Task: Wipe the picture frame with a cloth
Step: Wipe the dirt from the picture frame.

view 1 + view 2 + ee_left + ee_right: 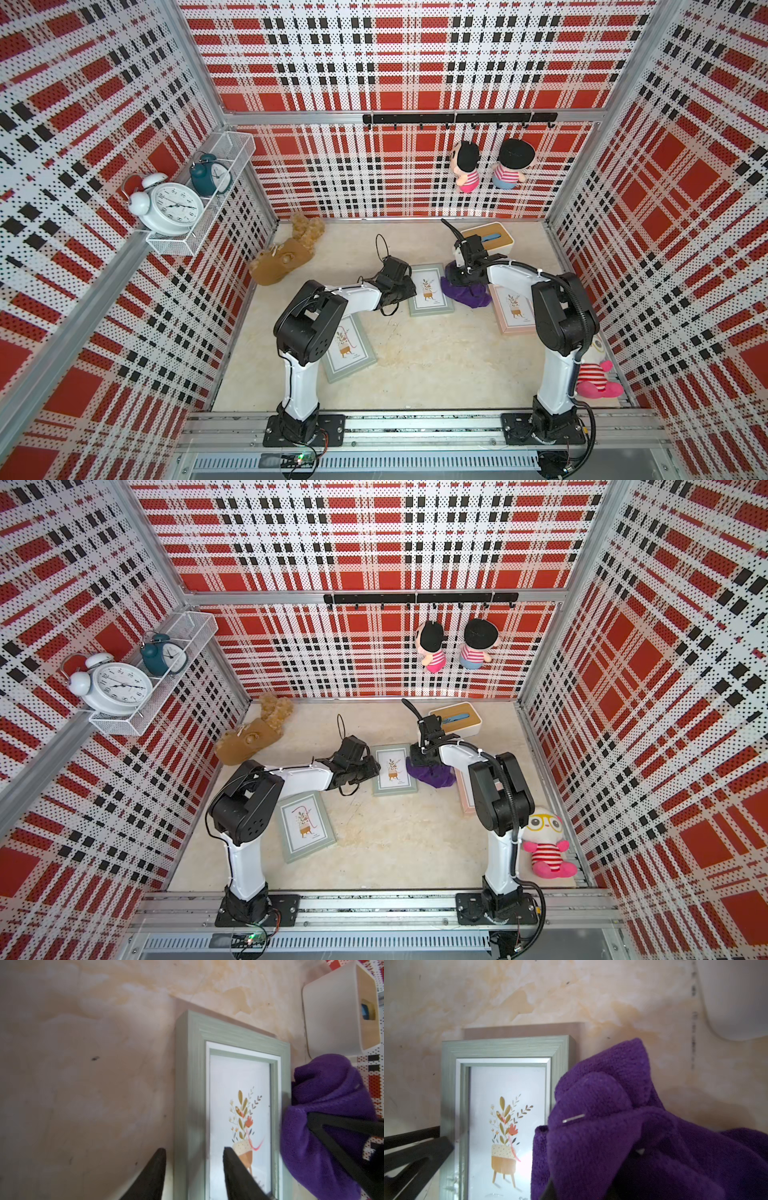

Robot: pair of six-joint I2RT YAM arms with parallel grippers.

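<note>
The right claw [464, 279] pinches the bunched cloth [612, 1126], which touches the picture frame [506, 1049] near the table's [415, 365] far edge. The left claw [194, 1159], spread, straddles the opposite rail. Better to clamp there first, then sweep lightly across the glass.

Cloth [465, 296] beside middle frame [431, 291]; bare floor [436, 357] nearer.

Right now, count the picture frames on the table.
3. Near green frame by the left arm's base; middle green frame beside the cloth; pink frame partly under the right arm. More may be hidden.
</note>
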